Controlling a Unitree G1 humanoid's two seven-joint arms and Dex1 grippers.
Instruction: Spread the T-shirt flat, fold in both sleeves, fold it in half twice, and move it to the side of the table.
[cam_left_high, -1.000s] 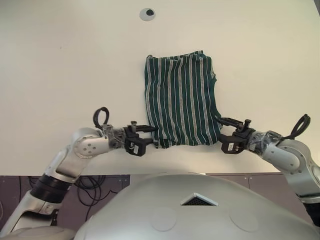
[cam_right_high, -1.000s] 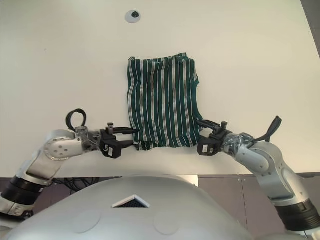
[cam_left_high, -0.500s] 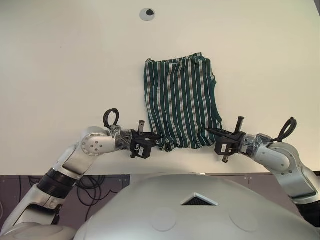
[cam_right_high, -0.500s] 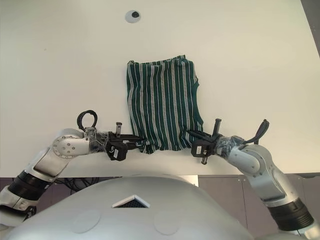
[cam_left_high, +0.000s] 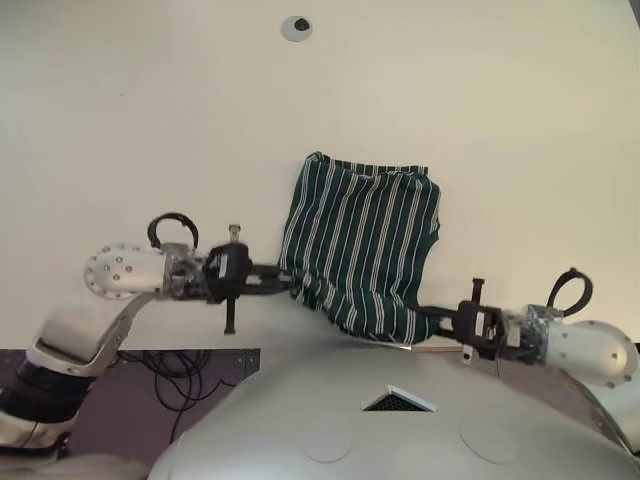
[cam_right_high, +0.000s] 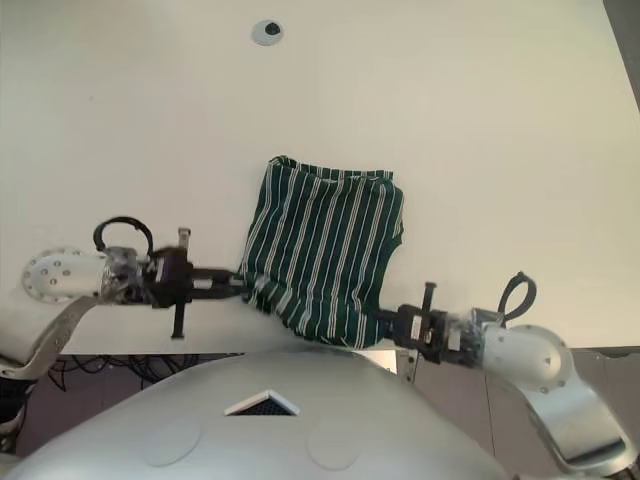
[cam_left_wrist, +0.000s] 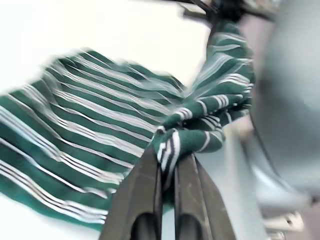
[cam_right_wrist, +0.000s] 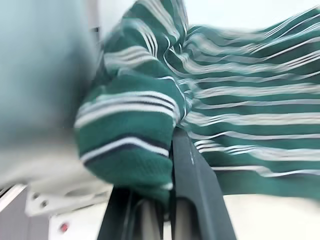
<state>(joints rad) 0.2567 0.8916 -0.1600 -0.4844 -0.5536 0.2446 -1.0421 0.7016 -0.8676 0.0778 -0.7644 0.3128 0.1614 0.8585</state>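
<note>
Green cloth with white stripes, the T-shirt (cam_left_high: 365, 240) lies on the white tabletop (cam_left_high: 150, 120) close to its near edge, slightly right of the middle, already folded to a narrow panel. Its far edge rests on the tabletop. Its near part is bunched and skewed, the near-right corner drawn closer to the tabletop's edge than the near-left one. The left pincer (cam_left_high: 291, 284) is clamped on the near-left corner; in the left wrist view its fingers (cam_left_wrist: 150, 190) press together on a rolled fold of the fabric. The right pincer (cam_left_high: 426, 313) is clamped on the near-right corner; in the right wrist view a wad of cloth is gripped between its fingers (cam_right_wrist: 192, 190). Both arms lie low by the near edge, one on either side of the garment. A small round grey disc (cam_left_high: 296, 27) sits on the far tabletop, well apart from the T-shirt
</note>
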